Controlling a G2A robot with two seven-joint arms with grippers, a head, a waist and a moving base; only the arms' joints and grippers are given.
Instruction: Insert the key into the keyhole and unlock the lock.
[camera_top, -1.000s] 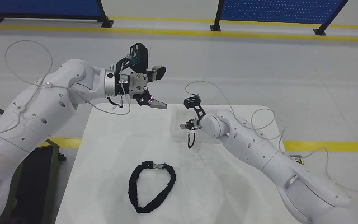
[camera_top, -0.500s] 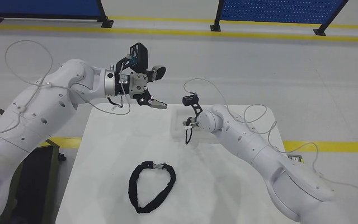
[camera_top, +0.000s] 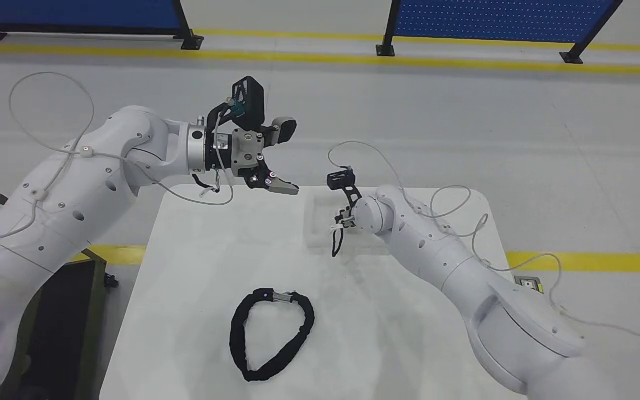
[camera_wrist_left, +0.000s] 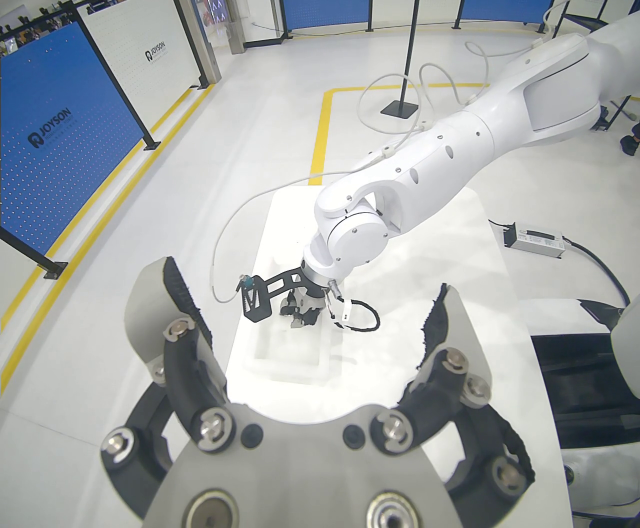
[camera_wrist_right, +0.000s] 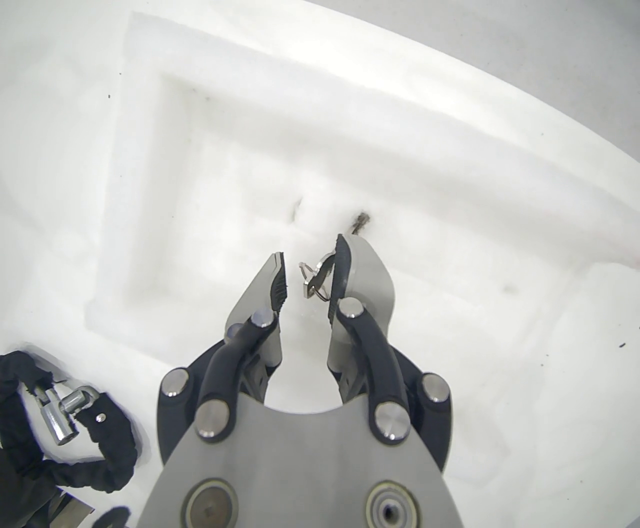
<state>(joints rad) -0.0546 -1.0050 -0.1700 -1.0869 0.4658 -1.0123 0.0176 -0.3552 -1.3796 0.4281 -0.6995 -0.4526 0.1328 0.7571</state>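
— Where do we find the key?
— Inside the foam tray (camera_top: 318, 212), in its sunken middle. We see the key (camera_wrist_right: 315, 280) with its ring between the fingers of the right gripper (camera_wrist_right: 310, 252), which hangs directly over the tray.
— Do we have it held?
— No. The fingers stand narrowly apart. One pad lies against the key and hides part of it, and the other is just clear of it.
— And the lock?
— The chain lock (camera_top: 272, 333) lies in a loop on the worktop (camera_top: 190, 290), outside the tray on the side nearer us and well apart from it. Its metal end (camera_wrist_right: 62, 417) is bare. The tray's raised rim stands between it and the key.
— Our other arm?
— The left gripper (camera_top: 288, 158) hangs in the air beyond the tray's far corner, fingers spread wide, holding nothing. A grey box (camera_wrist_left: 532, 242) with a cable sits on the floor past the tray.
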